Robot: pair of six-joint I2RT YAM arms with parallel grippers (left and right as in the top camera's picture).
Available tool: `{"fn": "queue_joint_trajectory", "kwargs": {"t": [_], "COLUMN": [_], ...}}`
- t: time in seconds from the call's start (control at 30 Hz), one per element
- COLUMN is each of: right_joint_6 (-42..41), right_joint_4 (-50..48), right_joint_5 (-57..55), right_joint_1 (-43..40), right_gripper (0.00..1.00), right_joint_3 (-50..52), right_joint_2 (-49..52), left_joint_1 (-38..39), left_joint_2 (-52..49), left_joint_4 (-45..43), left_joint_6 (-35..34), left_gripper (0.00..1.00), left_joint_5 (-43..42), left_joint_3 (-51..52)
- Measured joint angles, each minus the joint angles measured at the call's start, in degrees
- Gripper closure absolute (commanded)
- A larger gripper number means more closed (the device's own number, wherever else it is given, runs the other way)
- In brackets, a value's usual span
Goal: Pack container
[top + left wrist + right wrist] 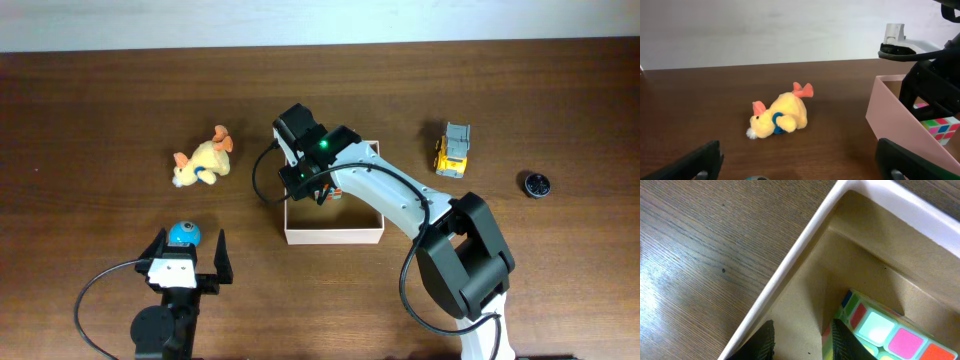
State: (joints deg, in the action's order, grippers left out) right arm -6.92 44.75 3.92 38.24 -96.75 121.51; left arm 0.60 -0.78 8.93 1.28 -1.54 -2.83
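Background: a pale, plain wall is seen beyond the far edge of the tabletop (100, 90).
Tabletop: dark brown wood with a fine streaked grain, lightly glossy in the right wrist view.
Container (335, 237): a square, shallow, open-topped box with pale pink outer walls and a thin white rim. The inside is lined in tan cardboard, with creases showing in the near corner.
Container's place: it is set flat on the tabletop directly beneath the right jaws, which reach down inside it near one corner. From the left jaws it lies ahead and off to the right.
Right jaws: narrowly parted, with the cardboard floor and an edge of the puzzle cube seen between the dark fingers (762, 342). Nothing is pinched.
Left jaws: spread wide and held well above the tabletop, with nothing between the fingers (700, 161) in the wrist view.
Puzzle cube (880, 330): a multicoloured cube is seen inside the container, just beside one right finger. Contact cannot be told.
Plush duck (203, 163): yellow with orange feet, lying on its side ahead of the left jaws, well apart.
Toy truck (453, 150): yellow and grey, off to the right of the right jaws, outside the container.
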Motion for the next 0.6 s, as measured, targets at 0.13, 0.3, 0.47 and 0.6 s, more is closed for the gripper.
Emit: {"fn": "queue_joint_trajectory", "kwargs": {"t": [0.13, 0.3, 0.47, 0.6], "right_joint_6": [0.00, 0.04, 0.00, 0.02], "right_joint_4": [0.09, 1.22, 2.73, 3.48], "right_joint_5": [-0.39, -0.52, -1.60, -2.19], "right_joint_1": [-0.33, -1.36, -2.91, -3.76], "right_gripper": [0.67, 0.68, 0.68, 0.68], "right_joint_3": [0.00, 0.00, 0.00, 0.00], "right_joint_2": [0.00, 0.00, 0.00, 0.00], "left_joint_1": [0.00, 0.00, 0.00, 0.00], "left_joint_2": [0.00, 0.00, 0.00, 0.00], "left_joint_4": [0.00, 0.00, -0.02, 0.00], "left_joint_6": [0.00, 0.00, 0.00, 0.00], "left_gripper": [0.01, 0.01, 0.01, 0.01], "left_joint_5": [0.00, 0.00, 0.00, 0.00], "left_joint_3": [0.00, 0.00, 0.00, 0.00]}}
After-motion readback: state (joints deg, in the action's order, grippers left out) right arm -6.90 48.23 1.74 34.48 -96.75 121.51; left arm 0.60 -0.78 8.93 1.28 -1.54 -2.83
